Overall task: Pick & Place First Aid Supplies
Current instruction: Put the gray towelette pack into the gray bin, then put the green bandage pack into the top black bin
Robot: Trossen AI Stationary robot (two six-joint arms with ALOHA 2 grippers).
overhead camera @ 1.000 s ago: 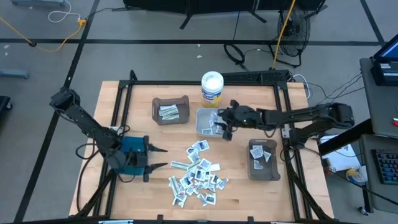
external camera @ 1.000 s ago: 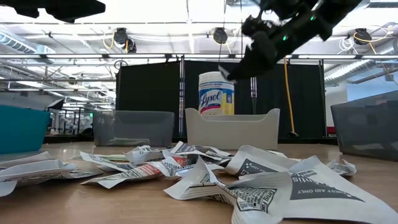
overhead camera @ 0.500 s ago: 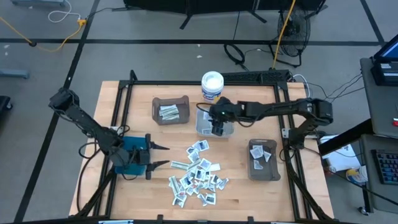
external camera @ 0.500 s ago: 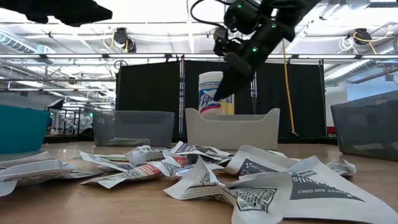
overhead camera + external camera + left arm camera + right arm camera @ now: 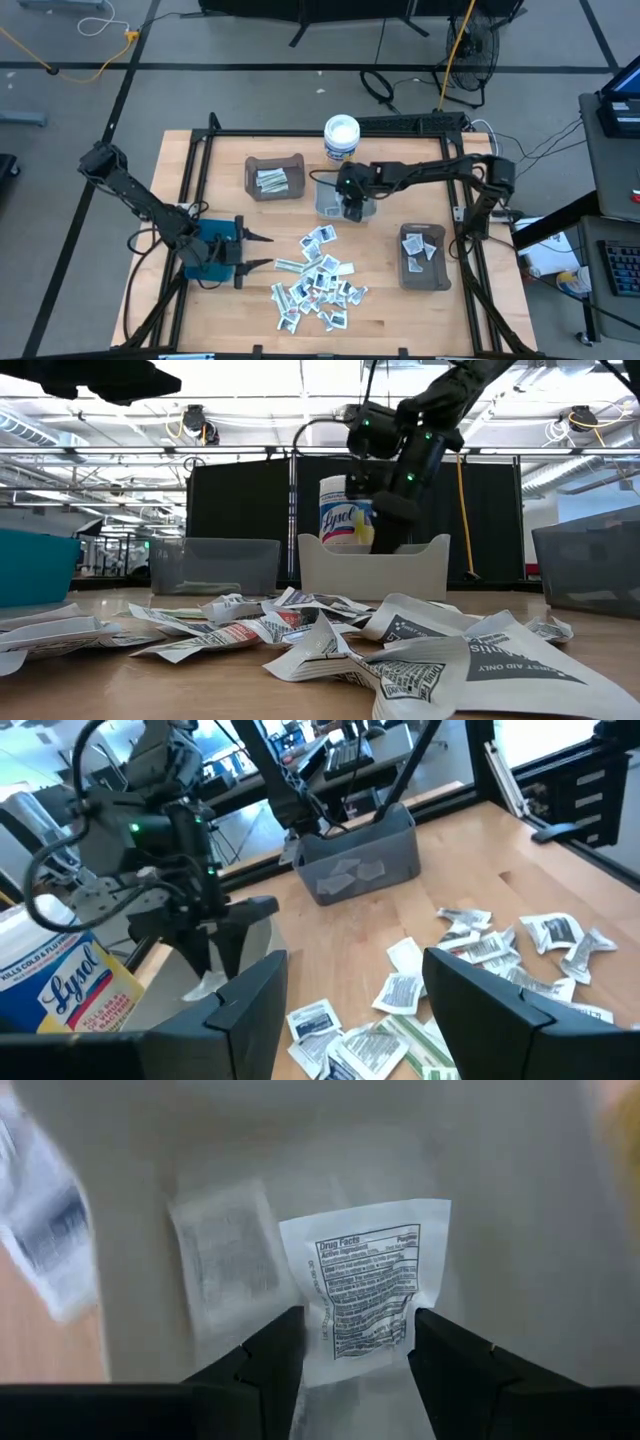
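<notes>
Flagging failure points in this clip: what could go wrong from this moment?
The right gripper holds a white packet between its fingers over the white bin; the packet could cling to a finger on release. The gripper hangs low near the bin's wall, so pulling back might nudge the bin against the nearby Lysol tub.

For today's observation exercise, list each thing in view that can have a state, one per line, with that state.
Right end effector: over the white bin, fingers on a packet.
Left end effector: open, waiting beside the pile.
White bin: holds a packet.
Brown bin: holds packets.
Grey bin: holds packets.
Loose packets: scattered on the table.
Tub: upright, lid on.
</notes>
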